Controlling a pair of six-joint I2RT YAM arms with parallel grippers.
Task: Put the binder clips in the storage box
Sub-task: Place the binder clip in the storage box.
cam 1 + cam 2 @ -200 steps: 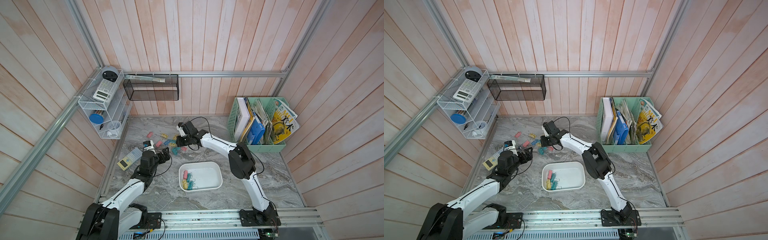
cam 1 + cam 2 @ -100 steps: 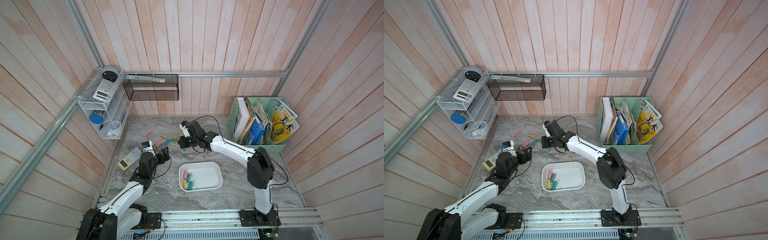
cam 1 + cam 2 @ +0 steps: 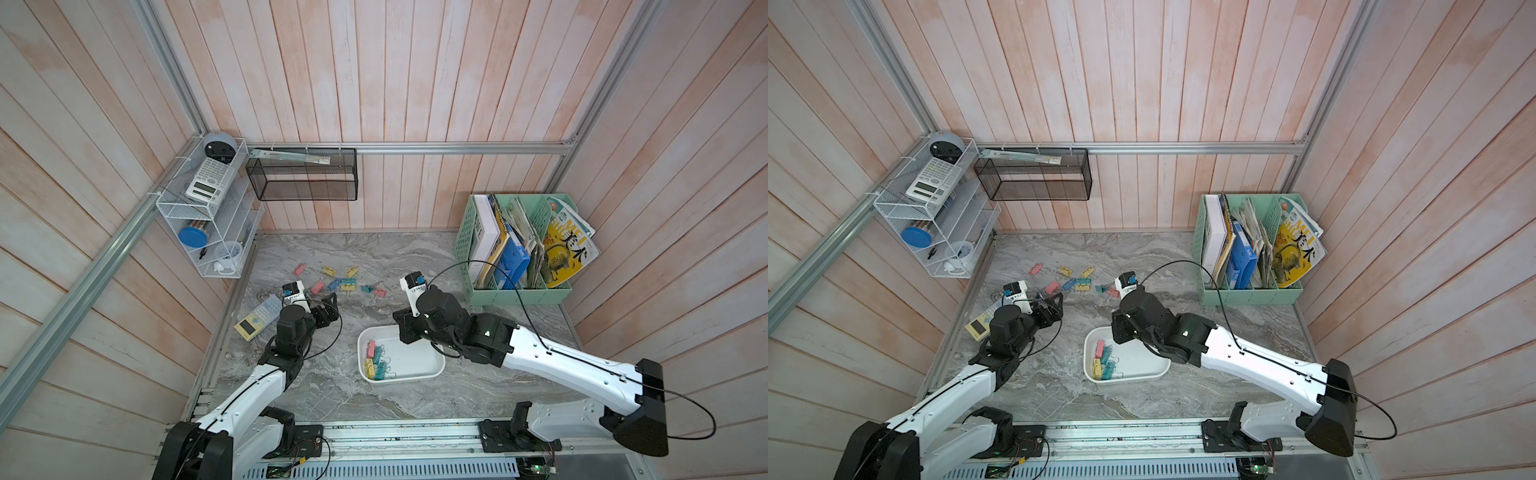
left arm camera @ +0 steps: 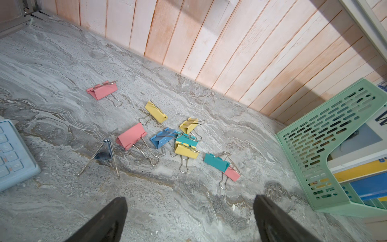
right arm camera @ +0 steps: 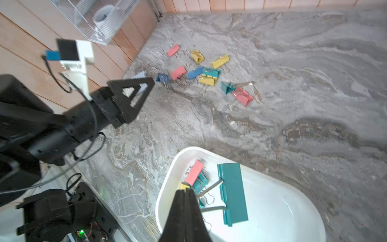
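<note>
1. In both top views the black wrist of my right arm covers the far corner of the storage box [image 3: 415,361]. It does not hide the right gripper [image 5: 185,191].
2. The right wrist view also shows that gripper. Its fingers are pressed together, pinching the wire handle of a teal clip [image 5: 232,192] that hangs over the box.
3. The mint file basket [image 3: 515,297] is whole in the top views, but the left wrist view cuts it off at the frame edge.
4. The box sits on the marble table [image 3: 415,257], front and middle. The right wrist view crops its near rim. A few clips lie at its left end [image 3: 374,361].
5. The calculator [image 3: 259,318] shows only a corner in the left wrist view.
6. The left gripper [image 4: 188,222] has its fingers spread wide with nothing between them, and it hovers short of the loose pile.
7. The loose binder clips [image 4: 165,139] lie scattered towards the back wall. They are too small to count from above, and one pink clip is half under a teal one.
8. A dark blue clip [image 4: 102,156] stands on its handles. I can barely find it from above.
</note>
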